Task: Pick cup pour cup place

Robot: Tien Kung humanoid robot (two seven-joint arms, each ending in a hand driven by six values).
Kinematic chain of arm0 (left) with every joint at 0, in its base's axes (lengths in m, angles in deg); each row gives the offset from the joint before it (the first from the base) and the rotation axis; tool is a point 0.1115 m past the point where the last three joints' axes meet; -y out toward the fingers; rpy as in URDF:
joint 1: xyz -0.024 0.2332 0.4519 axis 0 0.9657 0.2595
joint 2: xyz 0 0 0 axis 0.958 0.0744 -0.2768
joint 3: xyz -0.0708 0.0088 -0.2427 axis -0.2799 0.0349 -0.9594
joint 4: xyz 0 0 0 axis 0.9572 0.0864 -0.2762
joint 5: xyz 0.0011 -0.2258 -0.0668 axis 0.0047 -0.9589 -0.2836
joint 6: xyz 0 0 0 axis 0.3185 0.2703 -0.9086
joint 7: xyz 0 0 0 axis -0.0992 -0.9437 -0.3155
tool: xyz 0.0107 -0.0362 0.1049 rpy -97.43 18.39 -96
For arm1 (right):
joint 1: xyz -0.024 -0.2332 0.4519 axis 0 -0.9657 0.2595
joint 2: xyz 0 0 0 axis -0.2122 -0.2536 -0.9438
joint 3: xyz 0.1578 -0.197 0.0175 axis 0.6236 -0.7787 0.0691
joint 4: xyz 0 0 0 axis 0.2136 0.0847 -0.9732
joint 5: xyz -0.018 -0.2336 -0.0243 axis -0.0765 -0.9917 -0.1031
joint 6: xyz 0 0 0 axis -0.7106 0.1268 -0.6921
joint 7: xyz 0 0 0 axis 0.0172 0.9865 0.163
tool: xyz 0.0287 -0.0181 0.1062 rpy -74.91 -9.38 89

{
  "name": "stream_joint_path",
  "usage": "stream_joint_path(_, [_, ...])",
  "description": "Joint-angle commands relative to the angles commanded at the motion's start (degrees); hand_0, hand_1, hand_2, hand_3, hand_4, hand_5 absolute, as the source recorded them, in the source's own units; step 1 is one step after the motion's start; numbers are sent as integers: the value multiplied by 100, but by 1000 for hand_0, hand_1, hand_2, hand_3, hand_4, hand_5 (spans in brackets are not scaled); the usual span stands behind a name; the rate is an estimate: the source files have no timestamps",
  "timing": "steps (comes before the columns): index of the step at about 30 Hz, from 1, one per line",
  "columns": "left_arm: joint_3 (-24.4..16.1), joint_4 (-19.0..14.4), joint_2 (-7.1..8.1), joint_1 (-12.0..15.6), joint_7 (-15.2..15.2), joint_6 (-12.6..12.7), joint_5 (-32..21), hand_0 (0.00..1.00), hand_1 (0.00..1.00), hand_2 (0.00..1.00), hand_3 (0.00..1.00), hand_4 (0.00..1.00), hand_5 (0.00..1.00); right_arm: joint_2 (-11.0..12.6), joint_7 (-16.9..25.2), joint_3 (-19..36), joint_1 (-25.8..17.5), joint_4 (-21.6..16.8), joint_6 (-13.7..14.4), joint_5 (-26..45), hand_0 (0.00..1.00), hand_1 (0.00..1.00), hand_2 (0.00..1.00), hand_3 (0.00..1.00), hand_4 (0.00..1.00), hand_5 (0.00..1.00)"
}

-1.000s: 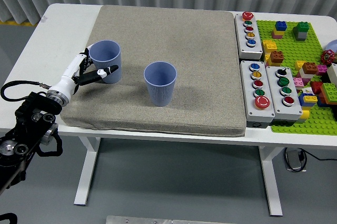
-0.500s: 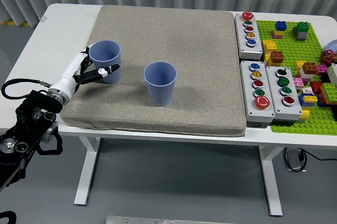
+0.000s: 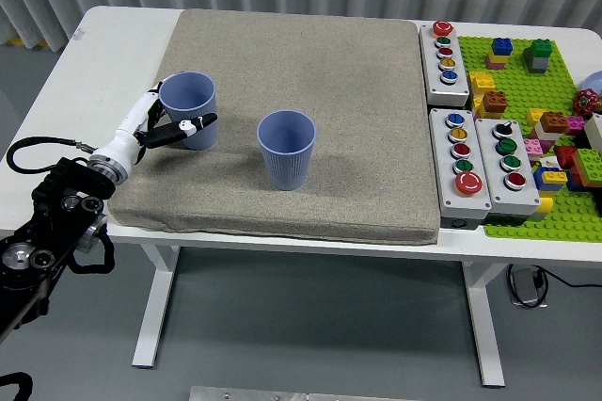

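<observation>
Blue-grey plastic, two cups of the same kind, stand upright on the beige mat [image 3: 310, 62] that covers most of the white table [image 3: 118, 39]. The left cup [image 3: 188, 109] is in the left part of the frame, near the mat's left edge; the second cup [image 3: 286, 149] is in the middle, well apart from it.

The left hand [image 3: 165, 123] comes in from the lower left. Its fingers [image 3: 193, 122] are curled around the lower wall of the left cup, one dark-tipped finger lying across the front and the white ones on the far left side, so I judge the hand is holding the cup. The right hand is not in view.

Compared with one second ago, the change is small: the arm and the hand have moved a little up and to the right in the frame, but the cup has stayed in place. The second cup has not moved. The held cup has not left the mat.

For the task this means the pick step looks just started: the grasp seems closed and the lift has yet to begin. The next part would be to carry the cup toward the middle cup and tilt it there. At the right of the frame the button boxes [image 3: 470, 152] and the green plate with bricks [image 3: 546, 90] are far from this work.
</observation>
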State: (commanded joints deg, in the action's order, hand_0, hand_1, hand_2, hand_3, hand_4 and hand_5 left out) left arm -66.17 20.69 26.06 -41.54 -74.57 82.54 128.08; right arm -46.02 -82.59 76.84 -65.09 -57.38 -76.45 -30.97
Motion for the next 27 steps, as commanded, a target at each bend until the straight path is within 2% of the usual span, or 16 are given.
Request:
stream_joint_path(12, [-5, -15, -43, 8, 20, -43, 53, 912, 887, 998, 998, 986, 427, -1, 2, 3, 21, 0, 1, 6, 695, 668, 609, 610, 2, 329])
stream_joint_path(13, [-4, -15, -44, 5, 21, -46, 57, 824, 816, 968, 998, 986, 426, -1, 2, 3, 23, 1, 1, 6, 695, 669, 609, 610, 2, 329])
stream_joint_path(18, [23, 33, -46, -14, 15, -10, 17, 824, 816, 968, 998, 986, 426, -3, -2, -4, 27, -1, 4, 16, 695, 669, 609, 610, 2, 329])
stream_joint_path(19, [35, 51, -51, -17, 4, 17, 2, 775, 755, 910, 943, 983, 421, -4, -3, -4, 28, -1, 3, 14, 695, 669, 609, 610, 2, 330])
stream_joint_path(24, [48, 65, -77, -25, -32, 120, -34, 775, 755, 910, 943, 983, 421, -8, -4, -2, 28, 0, 5, 16, 695, 669, 609, 610, 2, 330])
stream_joint_path(25, [52, 70, -82, -28, -36, 145, -38, 710, 729, 875, 846, 967, 397, -8, -3, -2, 29, 0, 5, 17, 695, 669, 609, 610, 2, 330])
stream_joint_path(27, [58, 72, -89, -24, -42, 189, -57, 710, 729, 875, 846, 967, 397, -9, -4, 1, 28, -1, 6, 14, 695, 669, 609, 610, 2, 330])
